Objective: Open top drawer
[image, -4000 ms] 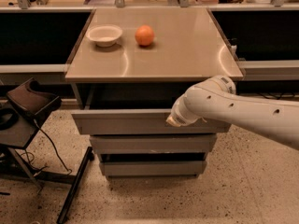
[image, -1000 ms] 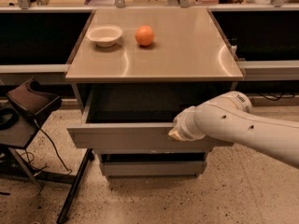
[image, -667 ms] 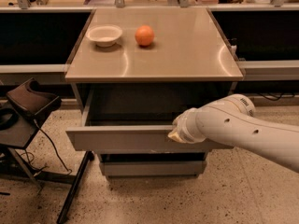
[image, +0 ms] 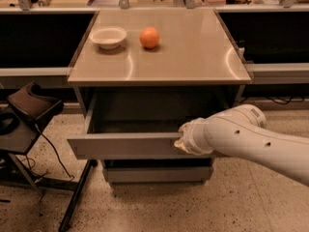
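Standing open, top drawer (image: 120, 146), hand (image: 181, 143) at its front panel

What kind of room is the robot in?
Probably a lab or workshop: a metal counter holding a bowl and an orange, and a speckled hard floor. The robot's pincer is at the front of the pulled-out top drawer.

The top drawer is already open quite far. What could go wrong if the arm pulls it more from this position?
1. The pincer sits on the right part of the top drawer front, not at its middle, so a further pull may skew the drawer and jam it.
2. The drawer is far out. More pulling might bring it hard against its stop and shake the cabinet, and the orange lying loose on top could then roll.
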`<state>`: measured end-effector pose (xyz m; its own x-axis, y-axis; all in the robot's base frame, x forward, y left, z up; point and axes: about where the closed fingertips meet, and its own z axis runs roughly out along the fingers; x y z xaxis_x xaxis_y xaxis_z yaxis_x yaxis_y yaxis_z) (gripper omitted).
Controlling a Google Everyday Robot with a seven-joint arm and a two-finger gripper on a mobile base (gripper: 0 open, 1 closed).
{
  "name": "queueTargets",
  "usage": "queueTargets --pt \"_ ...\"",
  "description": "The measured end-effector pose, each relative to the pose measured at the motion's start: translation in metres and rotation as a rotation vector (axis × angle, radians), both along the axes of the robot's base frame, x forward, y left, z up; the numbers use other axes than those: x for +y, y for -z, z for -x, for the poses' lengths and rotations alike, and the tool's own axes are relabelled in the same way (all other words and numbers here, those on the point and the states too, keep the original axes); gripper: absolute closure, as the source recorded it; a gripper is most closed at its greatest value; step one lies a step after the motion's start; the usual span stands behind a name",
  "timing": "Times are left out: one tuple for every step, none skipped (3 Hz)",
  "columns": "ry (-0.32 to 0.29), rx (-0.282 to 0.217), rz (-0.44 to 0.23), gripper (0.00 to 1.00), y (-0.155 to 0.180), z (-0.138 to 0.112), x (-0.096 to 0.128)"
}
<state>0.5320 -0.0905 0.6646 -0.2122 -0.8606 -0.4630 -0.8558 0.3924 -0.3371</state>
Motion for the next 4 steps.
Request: queueTargets --pt "-0.008 -0.006 -0.006 1.00 -0.002 0.015 -0.001" --pt "-0.008 -0.006 -0.006 1.00 -0.002 0.015 -0.001" --pt "-0.025 0.000 0.023 1.00 0.002 0.026 -0.001" --pt "-0.025 0.000 0.023 1.00 -0.001 0.026 -0.001"
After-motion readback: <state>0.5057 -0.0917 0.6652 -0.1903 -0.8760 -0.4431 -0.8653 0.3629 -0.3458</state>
